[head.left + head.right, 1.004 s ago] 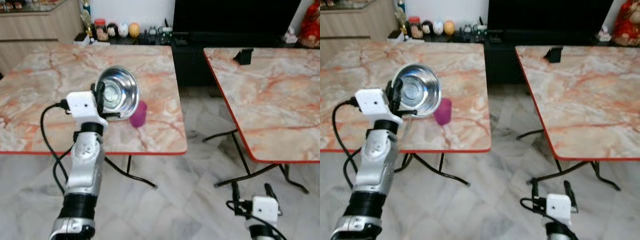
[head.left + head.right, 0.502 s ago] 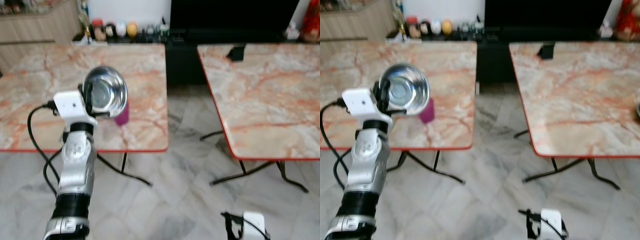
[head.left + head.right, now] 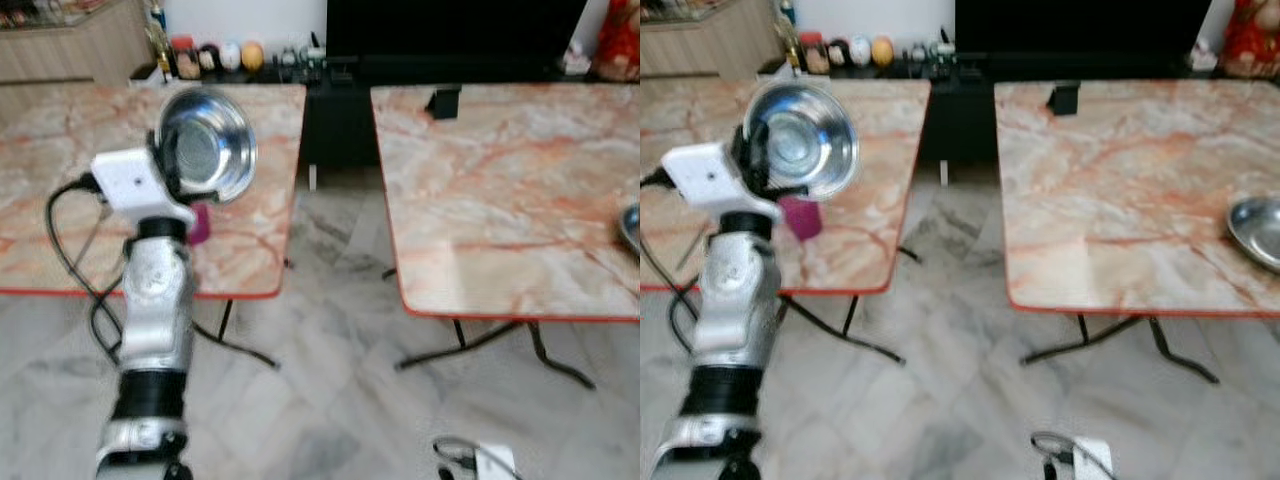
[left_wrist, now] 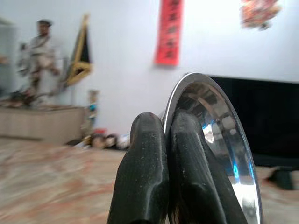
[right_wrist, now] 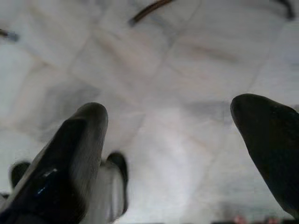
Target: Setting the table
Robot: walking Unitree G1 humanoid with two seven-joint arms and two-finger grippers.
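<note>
While raised upright above the left table [image 3: 60,150], left hand [image 4: 166,154] clenched on steel bowl [image 3: 205,145] rim, tilted on edge, near pink cup [image 3: 800,215]. Right hand [image 5: 182,154] hanging low, fingers spread over floor [image 5: 154,70].

The bowl [image 3: 205,145] is polished, mirror-bright metal. The fingers [image 4: 145,177] gripping its rim are smooth, slightly shiny black. Both tabletops [image 3: 500,200] show a glossy marble pattern, red-edged. The floor [image 3: 330,390] is smooth, pale marble tile. The cup [image 3: 802,216] looks like magenta plastic.
</note>
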